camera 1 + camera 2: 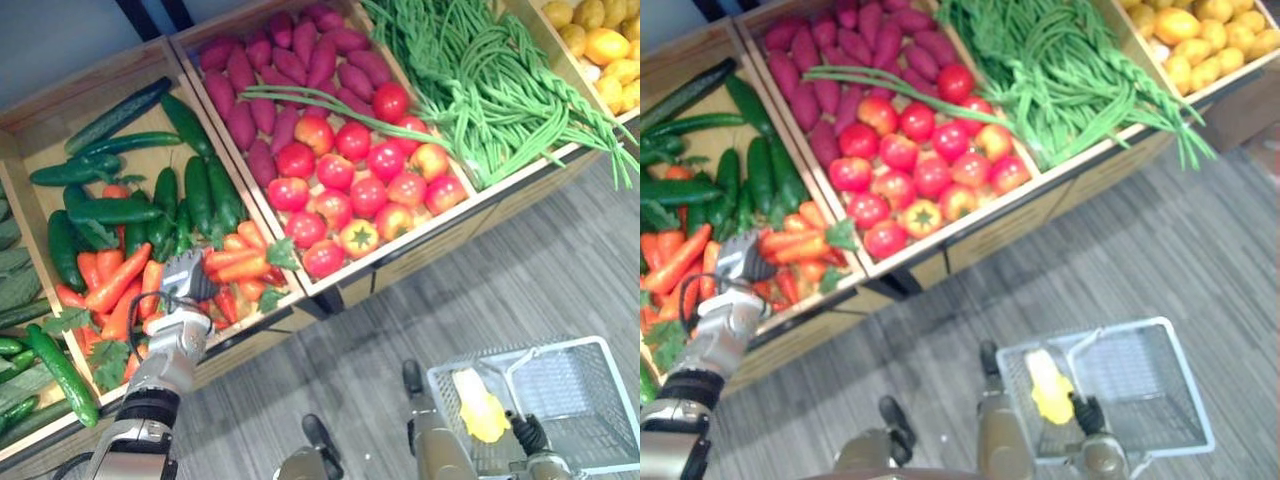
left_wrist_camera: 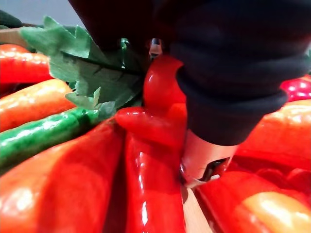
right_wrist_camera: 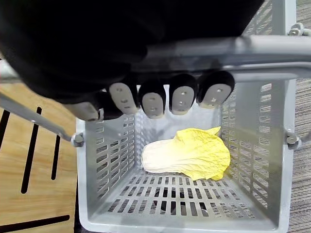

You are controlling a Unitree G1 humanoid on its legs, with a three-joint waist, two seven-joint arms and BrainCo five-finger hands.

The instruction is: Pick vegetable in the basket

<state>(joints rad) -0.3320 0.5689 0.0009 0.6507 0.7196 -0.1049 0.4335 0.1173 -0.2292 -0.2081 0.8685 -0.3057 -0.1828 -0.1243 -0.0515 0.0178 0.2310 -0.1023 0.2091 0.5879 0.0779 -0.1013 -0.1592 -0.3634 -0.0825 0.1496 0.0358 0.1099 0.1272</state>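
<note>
Among carrots (image 1: 118,285) left hand (image 1: 180,278) buries fingers, grip unclear; right hand (image 3: 153,99) clasps basket handle (image 3: 252,48).

A shop's produce section is shown. A row of slanted wooden display bins (image 1: 45,125) is set side by side above a grey plank-patterned floor (image 1: 500,290). Loose goods are heaped in them, sorted by kind. Cucumbers (image 1: 115,210) and carrots (image 1: 115,285) share 1 bin on the left. Sweet potatoes (image 1: 240,120) are piled behind tomatoes (image 1: 335,170) in the next, long green beans (image 1: 490,90) lie further right, and yellow fruit (image 1: 605,45) is at the far right. A grey shopping basket (image 1: 575,395) is seen at the near right.
</note>
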